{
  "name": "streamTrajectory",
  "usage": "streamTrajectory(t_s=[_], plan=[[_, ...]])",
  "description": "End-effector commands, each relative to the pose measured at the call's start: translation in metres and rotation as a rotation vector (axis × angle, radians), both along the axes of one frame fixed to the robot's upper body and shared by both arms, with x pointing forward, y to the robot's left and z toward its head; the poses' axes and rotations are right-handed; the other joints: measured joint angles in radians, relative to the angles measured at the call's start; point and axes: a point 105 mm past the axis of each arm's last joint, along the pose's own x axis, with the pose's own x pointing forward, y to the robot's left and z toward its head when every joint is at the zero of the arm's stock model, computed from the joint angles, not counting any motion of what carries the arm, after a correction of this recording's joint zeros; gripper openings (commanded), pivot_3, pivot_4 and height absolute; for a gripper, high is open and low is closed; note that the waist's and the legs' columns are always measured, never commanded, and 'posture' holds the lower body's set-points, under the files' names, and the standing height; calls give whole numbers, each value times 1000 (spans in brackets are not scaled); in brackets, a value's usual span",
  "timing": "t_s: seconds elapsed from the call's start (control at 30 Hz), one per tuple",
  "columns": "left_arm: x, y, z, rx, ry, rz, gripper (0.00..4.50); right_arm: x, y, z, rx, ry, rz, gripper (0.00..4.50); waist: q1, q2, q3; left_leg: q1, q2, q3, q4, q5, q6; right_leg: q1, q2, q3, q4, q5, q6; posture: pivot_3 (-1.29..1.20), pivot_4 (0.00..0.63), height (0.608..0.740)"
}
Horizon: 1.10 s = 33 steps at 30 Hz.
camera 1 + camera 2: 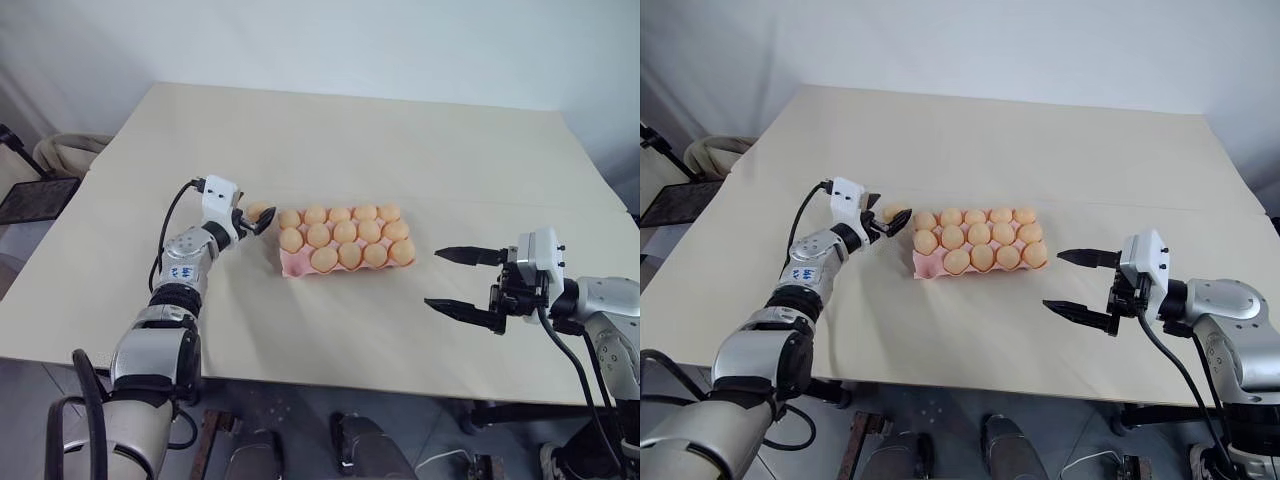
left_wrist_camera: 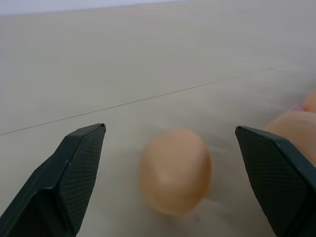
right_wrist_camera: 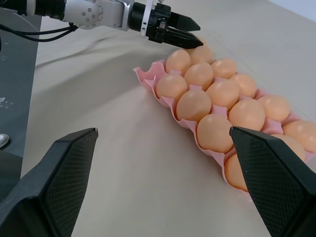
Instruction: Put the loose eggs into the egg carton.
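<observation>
Jaws apart on left gripper (image 2: 170, 143) — loose egg (image 2: 174, 169) between, upright, untouched

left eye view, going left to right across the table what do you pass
left gripper → loose egg between its open fingers → pink egg carton full of eggs → right gripper, open over bare table

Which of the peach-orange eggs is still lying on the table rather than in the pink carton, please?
The single egg just left of the egg carton, lying on the table between the open left gripper's fingers. All the others sit in carton cups.
</observation>
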Motion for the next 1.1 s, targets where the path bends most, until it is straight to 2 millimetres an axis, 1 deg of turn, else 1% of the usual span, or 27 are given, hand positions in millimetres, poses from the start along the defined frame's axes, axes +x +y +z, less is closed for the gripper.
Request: streamTrajectory(t_s=[0.03,0.07,0.1,0.27,0.3,0.33,0.47,0.5,0.57,0.67,0.73,0.77,0.83,0.93,1.0,1.1], plan=[[5,-10,6,19,-5,-2,4093,-1,2,9,-4,-43,8,4500,-1,0,0,0,0,0,0,0,0,0,0,0,0,0,0,0,150,740],[5,-11,6,17,-1,-4,3923,-1,2,9,-4,-45,7,4500,1,0,0,0,0,0,1,0,0,-1,0,0,1,0,0,0,150,740],[6,-11,5,15,5,-5,3647,-1,2,10,-5,-46,4,4500,1,0,0,0,0,0,2,0,0,0,0,0,2,0,0,0,150,740],[6,-9,1,26,26,4,2012,-1,1,10,-7,-50,-4,4500,-1,0,0,0,0,1,2,0,0,-1,0,0,3,0,0,0,150,740],[6,-9,1,27,28,5,1762,-1,1,10,-7,-50,-5,4500,-1,0,0,0,0,1,2,0,0,-1,0,0,3,0,0,0,150,740],[6,-7,-1,28,32,11,1641,-1,1,9,-8,-50,-6,4500,-1,0,0,0,0,1,2,0,0,-1,0,0,3,0,0,0,150,740],[6,3,1,41,24,39,1523,0,1,9,-8,-52,-11,4500,-2,0,0,0,0,1,3,0,0,0,0,0,3,0,0,0,150,740],[6,4,4,43,14,40,1510,0,1,10,-8,-54,-12,4500,-3,0,0,0,0,1,3,0,0,0,0,0,3,0,0,0,150,740],[7,4,17,49,-29,18,1499,0,0,10,-9,-56,-15,4500,-3,0,0,0,0,1,3,0,0,-1,0,0,4,0,0,0,150,740],[5,-7,46,10,-97,-88,1484,1,-1,11,-12,-60,-23,4500,-2,0,0,0,0,1,3,0,0,-1,1,0,4,0,0,0,150,740],[-1,-18,63,-15,-133,-195,1484,0,-1,11,-12,-62,-25,4500,0,0,0,0,0,1,3,0,0,-1,1,0,4,0,0,0,150,740],[-7,-24,70,-20,-146,-264,1484,0,-1,11,-11,-63,-27,4500,3,0,0,0,0,1,3,0,0,-1,1,0,4,0,0,0,150,740],[-23,-36,78,-18,-156,-409,1484,0,-1,11,-9,-67,-33,4500,4,0,0,0,0,1,3,0,0,-1,1,0,3,0,0,0,150,740],[-51,-49,74,15,-109,-590,1484,-2,-1,10,-6,-67,-39,4500,-2,1,0,-1,0,1,3,-1,-1,-1,1,1,6,0,0,0,150,740],[-69,-49,53,104,-13,-670,1484,-3,-1,9,-2,-68,-47,4500,-8,1,-1,0,1,1,3,-1,-2,-1,1,1,8,-1,1,0,150,740],[-82,-45,31,189,67,-693,1484,-5,-1,8,2,-68,-55,4500,-9,1,0,2,1,1,3,-1,-2,-1,1,1,8,-3,-2,0,150,740]])
